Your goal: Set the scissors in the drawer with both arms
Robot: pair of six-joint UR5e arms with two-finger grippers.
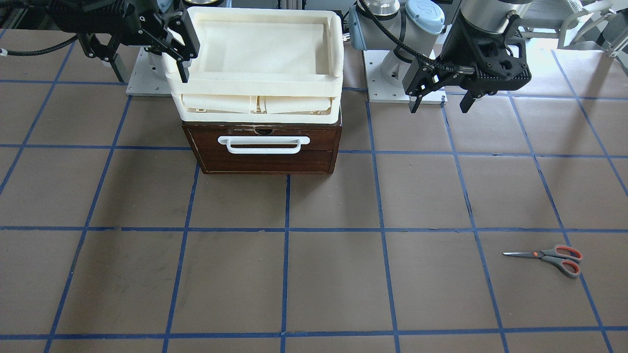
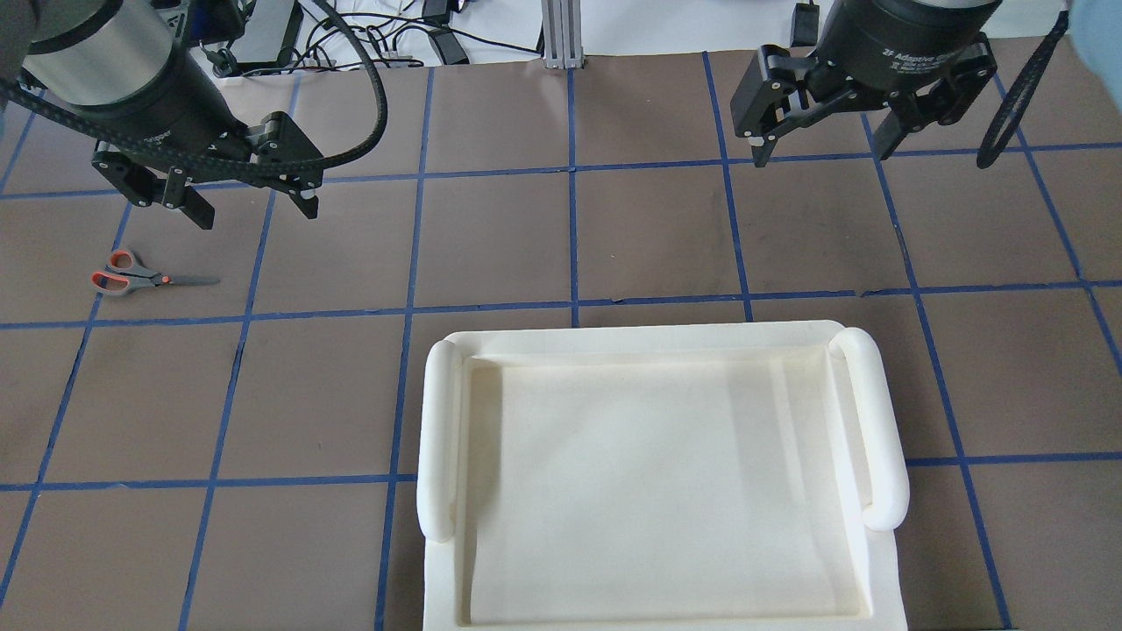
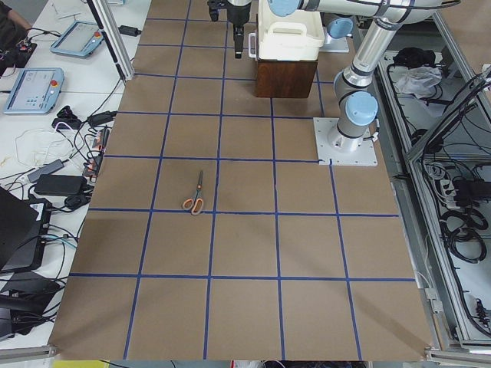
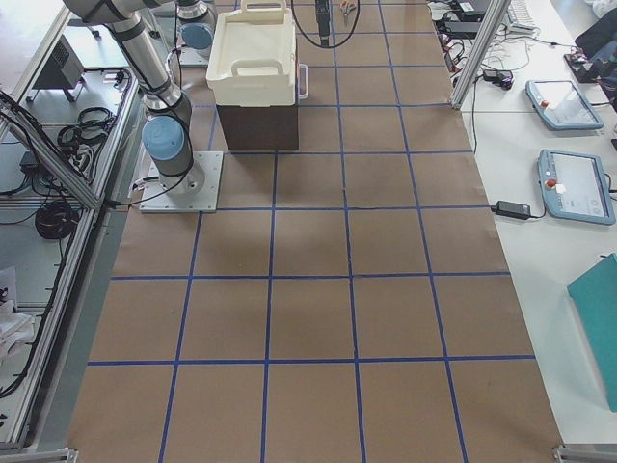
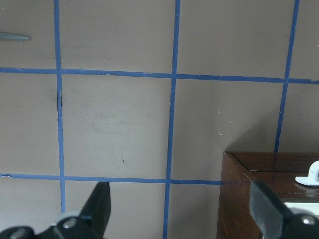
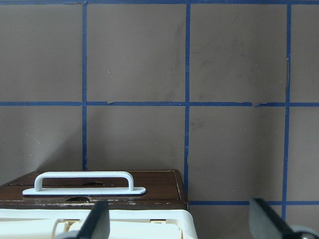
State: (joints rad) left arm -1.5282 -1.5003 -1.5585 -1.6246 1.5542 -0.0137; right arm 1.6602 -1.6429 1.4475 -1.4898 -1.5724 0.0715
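The scissors (image 1: 552, 257) lie flat on the brown table, blades shut, far out on my left side; they also show in the overhead view (image 2: 145, 276) and the exterior left view (image 3: 196, 193). A blade tip (image 5: 15, 36) shows in the left wrist view. The dark brown drawer (image 1: 262, 154) is shut, with its white bar handle (image 1: 265, 143) facing away from me. My left gripper (image 2: 256, 215) is open and empty, above the table, nearer me than the scissors. My right gripper (image 2: 822, 158) is open and empty, hovering beside the drawer cabinet (image 6: 149, 186).
A cream foam tray (image 2: 438, 438) sits on top of the drawer cabinet and hides it in the overhead view. Blue tape lines grid the table. The arm base plates (image 1: 405, 81) stand on either side behind the cabinet.
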